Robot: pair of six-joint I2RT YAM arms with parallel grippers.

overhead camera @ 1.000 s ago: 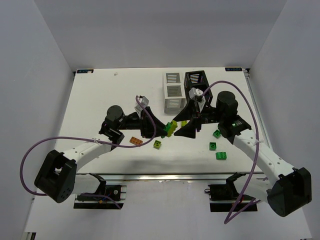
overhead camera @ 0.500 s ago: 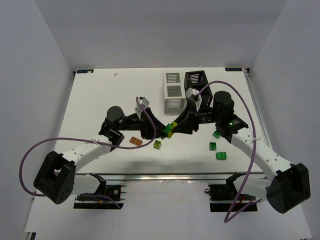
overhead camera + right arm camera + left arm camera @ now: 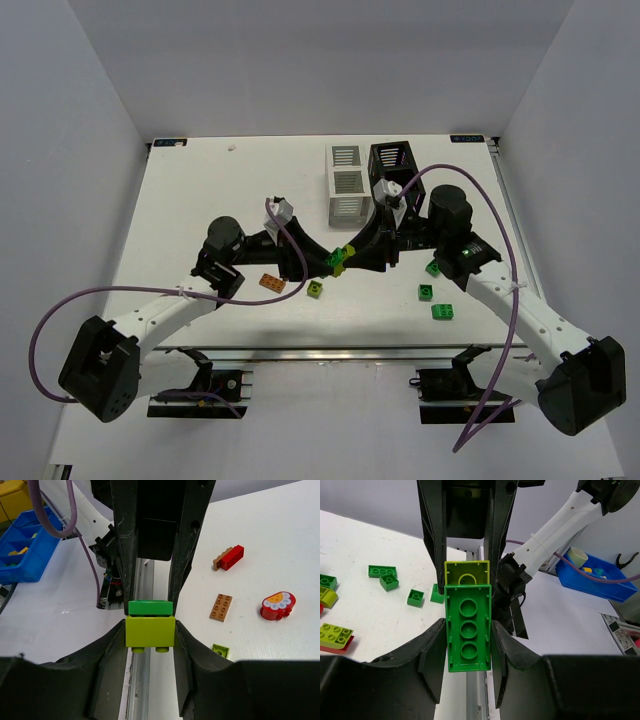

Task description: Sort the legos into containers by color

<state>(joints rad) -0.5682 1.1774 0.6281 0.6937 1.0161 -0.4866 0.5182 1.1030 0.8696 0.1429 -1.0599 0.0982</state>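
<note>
My left gripper (image 3: pixel 326 263) and right gripper (image 3: pixel 352 256) meet tip to tip above the table's middle. The left gripper (image 3: pixel 467 652) is shut on a green brick (image 3: pixel 468 630). A lime brick (image 3: pixel 466 572) sits against the green brick's far end. The right gripper (image 3: pixel 149 647) is shut on that lime brick (image 3: pixel 149 630), with the green brick (image 3: pixel 150 607) right behind it. The white box (image 3: pixel 346 185) and black box (image 3: pixel 390 160) stand behind the grippers. Loose bricks lie on the table: orange (image 3: pixel 271 282), lime (image 3: pixel 316 290) and three green ones (image 3: pixel 433 267) (image 3: pixel 426 291) (image 3: pixel 442 311).
The right wrist view shows a red brick (image 3: pixel 232 556), an orange plate (image 3: pixel 221 607), a red round flower piece (image 3: pixel 277 605) and a lime piece (image 3: pixel 220 650) on the table. The left wrist view shows green bricks (image 3: pixel 382 571) (image 3: pixel 415 597). The table's near edge rail (image 3: pixel 330 350) runs below the arms.
My right gripper has closed on the lime brick. The left arm has drawn back slightly to the left, still holding the green brick.
</note>
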